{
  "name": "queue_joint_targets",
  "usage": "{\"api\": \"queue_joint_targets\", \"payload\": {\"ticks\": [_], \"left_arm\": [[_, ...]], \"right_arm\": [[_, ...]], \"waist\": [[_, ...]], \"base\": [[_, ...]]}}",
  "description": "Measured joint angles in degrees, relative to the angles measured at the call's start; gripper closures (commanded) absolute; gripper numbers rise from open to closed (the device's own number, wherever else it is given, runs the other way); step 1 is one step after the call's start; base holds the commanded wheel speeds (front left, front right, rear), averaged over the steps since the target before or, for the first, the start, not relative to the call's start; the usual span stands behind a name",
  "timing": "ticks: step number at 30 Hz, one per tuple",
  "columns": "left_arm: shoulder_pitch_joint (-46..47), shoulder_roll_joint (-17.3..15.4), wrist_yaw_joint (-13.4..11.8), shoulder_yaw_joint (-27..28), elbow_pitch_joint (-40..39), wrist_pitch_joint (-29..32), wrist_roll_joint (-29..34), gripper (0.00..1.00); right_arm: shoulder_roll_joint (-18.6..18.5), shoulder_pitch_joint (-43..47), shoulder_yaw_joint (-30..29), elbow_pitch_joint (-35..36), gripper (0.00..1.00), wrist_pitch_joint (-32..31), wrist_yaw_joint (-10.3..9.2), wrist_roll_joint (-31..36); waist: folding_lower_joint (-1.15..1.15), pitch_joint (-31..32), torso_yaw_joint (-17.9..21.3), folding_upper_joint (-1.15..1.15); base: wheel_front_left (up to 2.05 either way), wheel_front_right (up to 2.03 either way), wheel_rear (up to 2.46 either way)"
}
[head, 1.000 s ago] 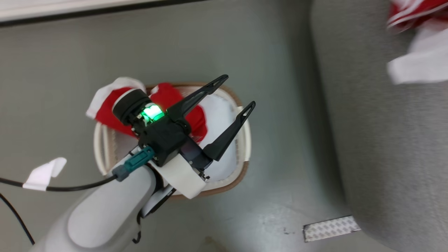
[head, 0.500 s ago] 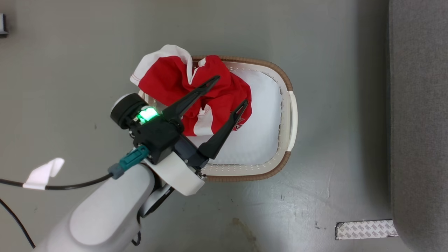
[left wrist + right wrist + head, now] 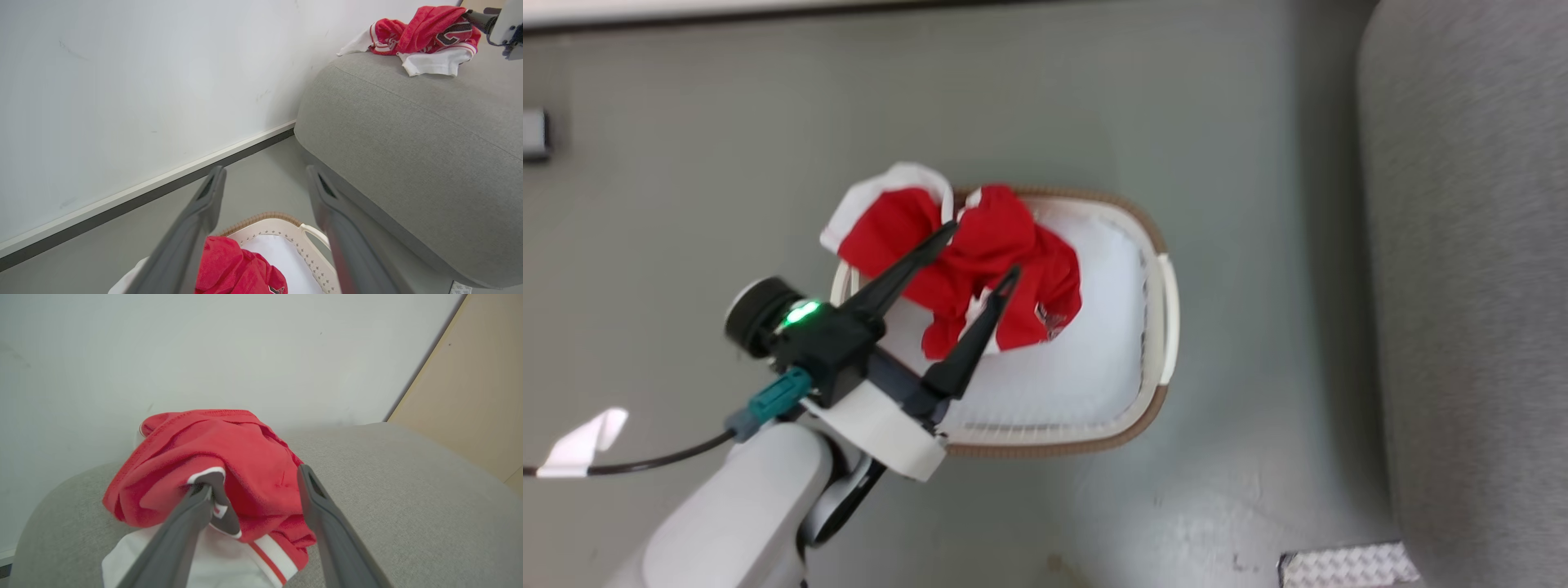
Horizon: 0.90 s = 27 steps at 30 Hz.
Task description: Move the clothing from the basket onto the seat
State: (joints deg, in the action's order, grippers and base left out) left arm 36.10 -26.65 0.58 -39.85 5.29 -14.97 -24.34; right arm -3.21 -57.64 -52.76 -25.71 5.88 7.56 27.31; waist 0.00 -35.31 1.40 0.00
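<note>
Left gripper (image 3: 982, 251) has sunk toward clothing (image 3: 1033, 261) in basket (image 3: 1168, 327), mid-frame; jaws released. Right gripper (image 3: 254, 477): jaws released above seat (image 3: 408, 490).

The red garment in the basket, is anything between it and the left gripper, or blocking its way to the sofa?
Nothing visible. The open left gripper hovers over the crumpled red and white fabric garment in the cream plastic basket. From basket to the light grey upholstered sofa there is bare grey floor.
</note>
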Motion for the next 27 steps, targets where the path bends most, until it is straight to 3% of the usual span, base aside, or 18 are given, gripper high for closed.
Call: {"api": "queue_joint_targets", "payload": {"ticks": [4,11,27], "left_arm": [[-3.58,-0.27,-1.41,1.85,0.91,-0.09,-1.08,0.00],[-11.71,1.00,-3.96,6.69,1.45,-0.10,-1.97,0.00],[-30.44,6.98,-6.19,19.02,2.41,-0.15,2.04,0.00]], "right_arm": [[0.20,6.88,4.94,-1.25,0.00,4.53,0.00,-2.40],[0.33,17.92,17.66,-1.77,0.00,8.59,0.00,-12.82],[0.34,45.49,45.02,11.88,0.00,9.21,0.00,-30.55]], "waist": [[-0.01,4.24,1.00,0.00],[-0.01,13.27,2.32,0.00],[-0.02,31.76,1.52,0.00]], "base": [[0.00,0.00,0.00],[0.00,0.00,0.00],[0.00,0.00,0.00]]}}
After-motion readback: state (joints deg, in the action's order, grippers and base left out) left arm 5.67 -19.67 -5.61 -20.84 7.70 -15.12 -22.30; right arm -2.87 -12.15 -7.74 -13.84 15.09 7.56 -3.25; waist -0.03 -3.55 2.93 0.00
